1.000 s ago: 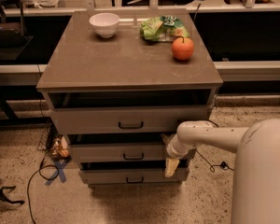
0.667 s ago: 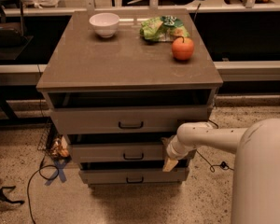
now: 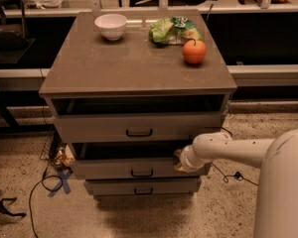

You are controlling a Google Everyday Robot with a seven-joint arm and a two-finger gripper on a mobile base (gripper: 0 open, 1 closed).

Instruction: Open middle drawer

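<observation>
The middle drawer is a wide grey drawer with a low front and a small black bar handle. It stands pulled out a little, with a dark gap above its front. My white arm reaches in from the right. My gripper is at the drawer's right end, at the top edge of its front, mostly hidden by my wrist.
The taller top drawer above is also slightly out; the narrow bottom drawer sits below. On the cabinet top stand a white bowl, a green bag and an orange fruit. Cables and blue tape lie on the floor at left.
My gripper has stayed near the right top edge of the middle drawer's front. The middle drawer is further out.
</observation>
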